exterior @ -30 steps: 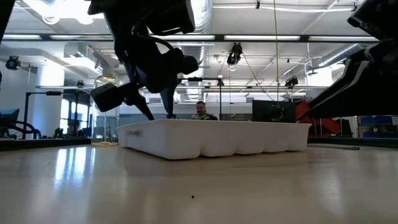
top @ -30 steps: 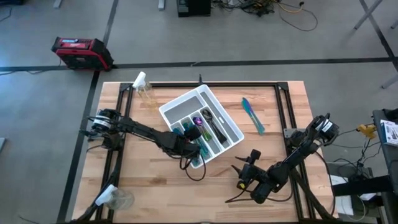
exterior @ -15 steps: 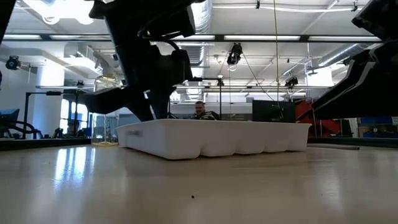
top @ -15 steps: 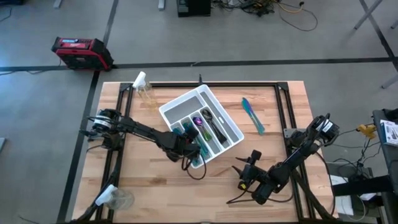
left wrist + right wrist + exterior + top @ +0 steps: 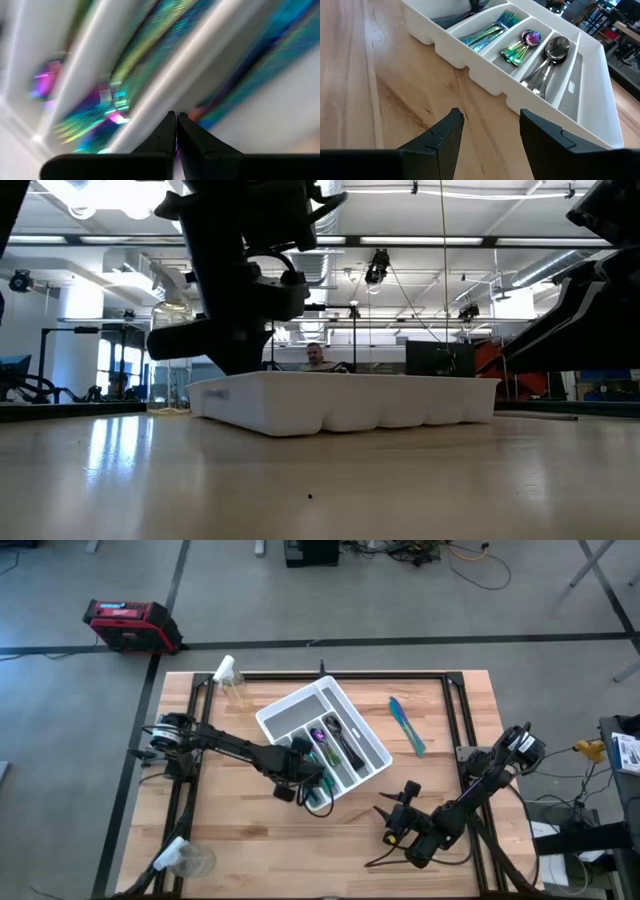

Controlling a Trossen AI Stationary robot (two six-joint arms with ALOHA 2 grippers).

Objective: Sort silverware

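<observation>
from above, a white plastic tray (image 5: 322, 740) with long narrow slots sits tilted on the pale wooden plank table (image 5: 240, 830). the left pincer (image 5: 306, 778) reaches low over the tray's near end. shiny teal and purple silverware (image 5: 322, 736) lies in the slots, with dark spoons (image 5: 340, 738) in a neighbouring slot. one loose teal knife (image 5: 407, 726) lies flat on the table, apart from the tray on its right. the right pincer (image 5: 392, 825) rests near the table's front right, well away from the tray. a clear spray bottle (image 5: 230, 682) stands by the tray's far left corner.

at table height, the tray (image 5: 345, 402) shows as a smooth white wall with scalloped lower edge; the dark left arm (image 5: 240, 280) dips behind it.

the left wrist camera shows blurred rainbow-coloured metal between white dividers (image 5: 165, 80), and the pincer's two dark fingers (image 5: 167, 132) pressed together at the tips.

the right wrist camera shows its fingers (image 5: 447, 135) spread apart over bare wood, with forks (image 5: 487, 31), rainbow spoons (image 5: 521, 46) and dark glossy spoons (image 5: 547, 57) lying in separate slots.
</observation>
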